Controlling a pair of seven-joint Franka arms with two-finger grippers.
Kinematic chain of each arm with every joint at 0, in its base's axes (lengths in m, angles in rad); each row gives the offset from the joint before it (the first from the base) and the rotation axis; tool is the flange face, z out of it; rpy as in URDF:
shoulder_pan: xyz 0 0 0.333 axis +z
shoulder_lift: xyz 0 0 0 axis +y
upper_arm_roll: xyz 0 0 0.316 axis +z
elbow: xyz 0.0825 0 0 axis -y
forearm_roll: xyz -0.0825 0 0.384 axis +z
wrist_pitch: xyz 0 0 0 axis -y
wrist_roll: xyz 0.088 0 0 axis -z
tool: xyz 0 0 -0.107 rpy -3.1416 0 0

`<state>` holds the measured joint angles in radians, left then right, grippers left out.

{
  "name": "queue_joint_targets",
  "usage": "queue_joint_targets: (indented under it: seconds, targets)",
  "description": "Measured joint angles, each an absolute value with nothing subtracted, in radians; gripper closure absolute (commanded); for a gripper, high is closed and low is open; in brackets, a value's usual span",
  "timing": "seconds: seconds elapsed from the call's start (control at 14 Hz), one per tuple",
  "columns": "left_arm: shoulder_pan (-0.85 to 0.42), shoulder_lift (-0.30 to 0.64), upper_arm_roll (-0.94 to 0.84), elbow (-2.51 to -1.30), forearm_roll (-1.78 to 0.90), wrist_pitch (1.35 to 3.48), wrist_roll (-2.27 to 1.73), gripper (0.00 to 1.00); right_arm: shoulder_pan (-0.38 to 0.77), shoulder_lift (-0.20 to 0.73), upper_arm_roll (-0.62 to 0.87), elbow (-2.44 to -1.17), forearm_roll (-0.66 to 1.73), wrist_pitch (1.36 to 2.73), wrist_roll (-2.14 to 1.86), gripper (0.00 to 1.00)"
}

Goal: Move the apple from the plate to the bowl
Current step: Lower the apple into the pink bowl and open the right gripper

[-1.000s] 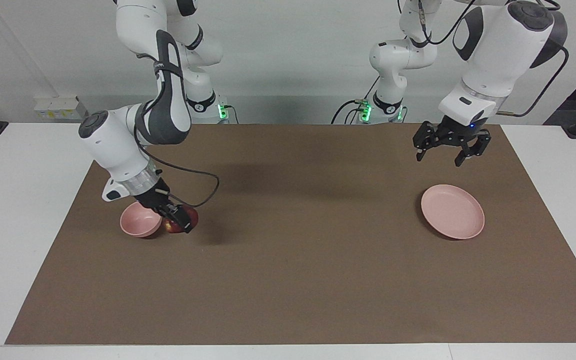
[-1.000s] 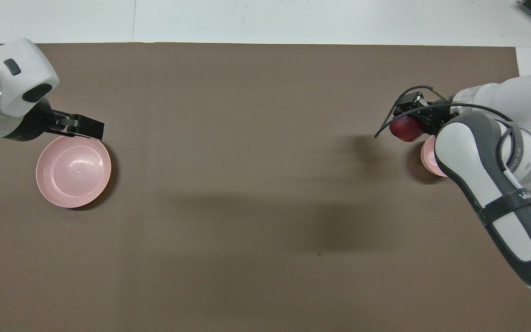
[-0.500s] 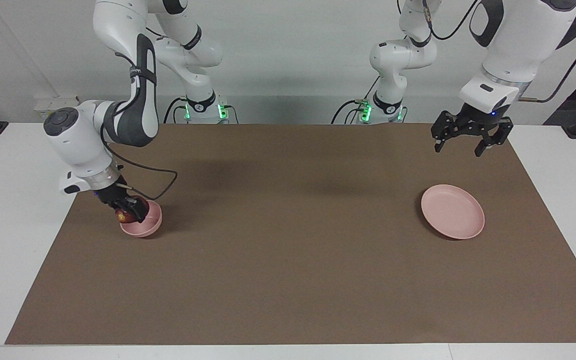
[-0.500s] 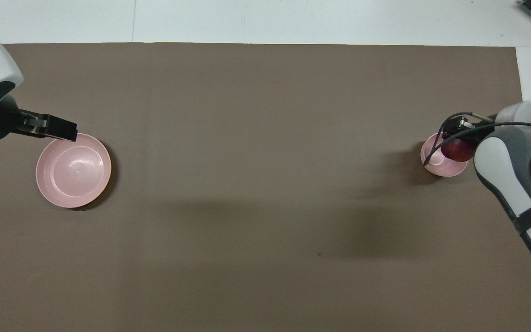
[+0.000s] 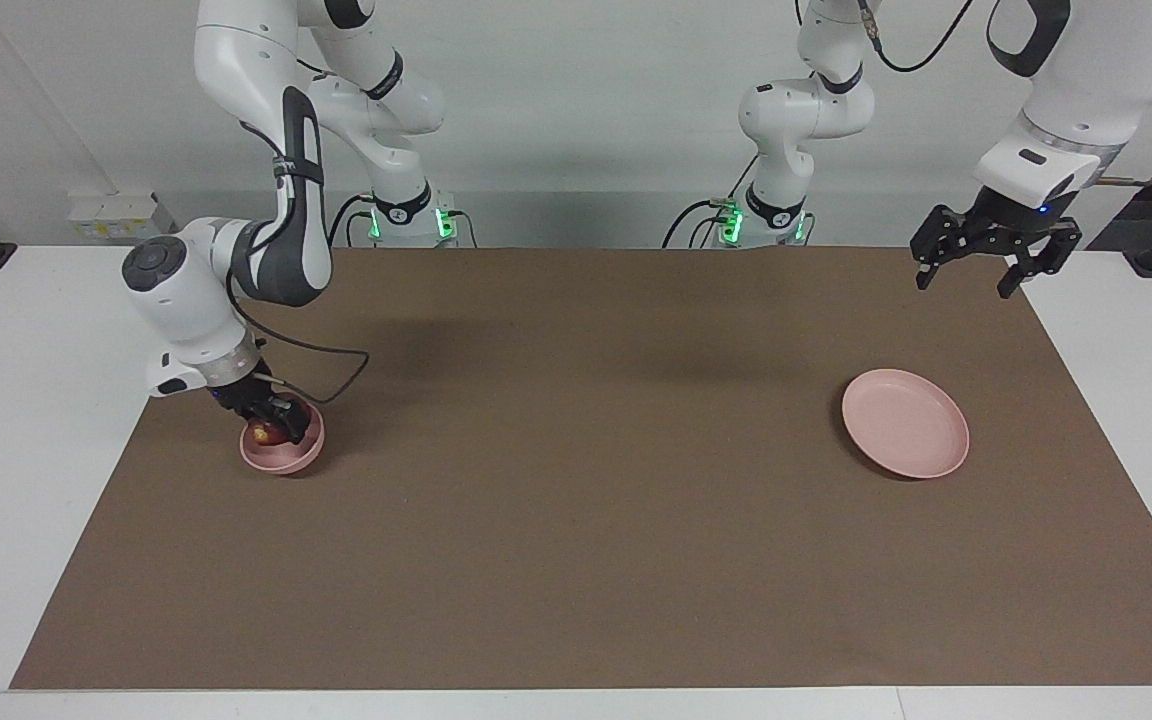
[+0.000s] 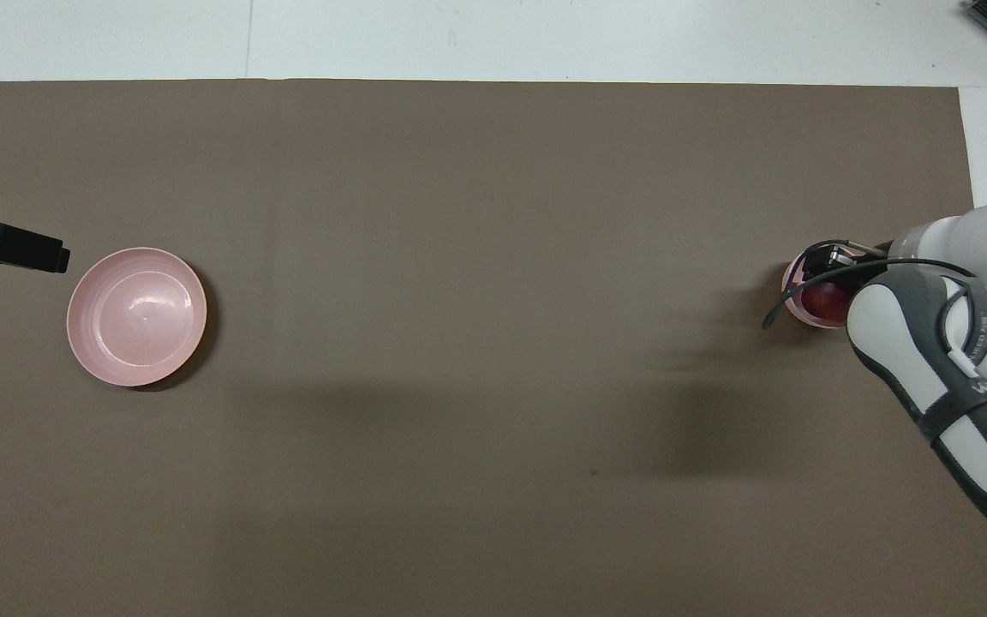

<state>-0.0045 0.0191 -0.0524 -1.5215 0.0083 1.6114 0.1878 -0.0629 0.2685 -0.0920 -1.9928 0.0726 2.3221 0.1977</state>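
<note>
Pale pink and deep, the bowl (image 5: pixel 282 455) sits at the middle left of the facing view, on the brown mat (image 5: pixel 596 500) that covers most of the white table (image 5: pixel 26 420), toward the right arm's end. The apple (image 5: pixel 264 433) lies down inside it, dark red with a yellowish patch showing. The right tool (image 5: pixel 281 418) dips into the bowl from above, its black fingers (image 5: pixel 288 412) set around the apple; whether they still press on the fruit or have eased off it I cannot tell. In the overhead view the same bowl (image 6: pixel 802 296) appears at the middle right, half covered by the right arm's wrist, with the apple (image 6: pixel 821 302) visible as a red patch inside the rim and the right tool (image 6: pixel 828 261) at the bowl's upper edge.

The plate (image 5: pixel 905 423) lies flat on the mat at the middle right of the facing view, toward the left arm's end of the table, well apart from the bowl, with nothing on it. In the overhead view the plate (image 6: pixel 136 316) sits at the middle left.

The left tool (image 5: pixel 995 250) hangs in the air at the upper right of the facing view, over the mat's corner, with its fingers spread wide and nothing between them. Only its dark tip (image 6: pixel 5 248) shows at the left edge of the overhead view, beside the plate.
</note>
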Motion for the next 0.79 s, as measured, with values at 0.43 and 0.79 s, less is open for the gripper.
queue_joint_targets:
  seconds: [0.43, 0.79]
  targets:
    - [-0.088, 0.007, 0.029, -1.521, 0.008, 1.593, 0.191, 0.0, -0.057, 0.252, -0.09, -1.879, 0.071, 2.237, 0.133, 0.0]
    - [-0.089, 0.008, 0.034, -1.515, 0.009, 1.553, 0.192, 0.0, -0.051, 0.229, -0.087, -1.71, 0.004, 1.974, 0.08, 0.0]
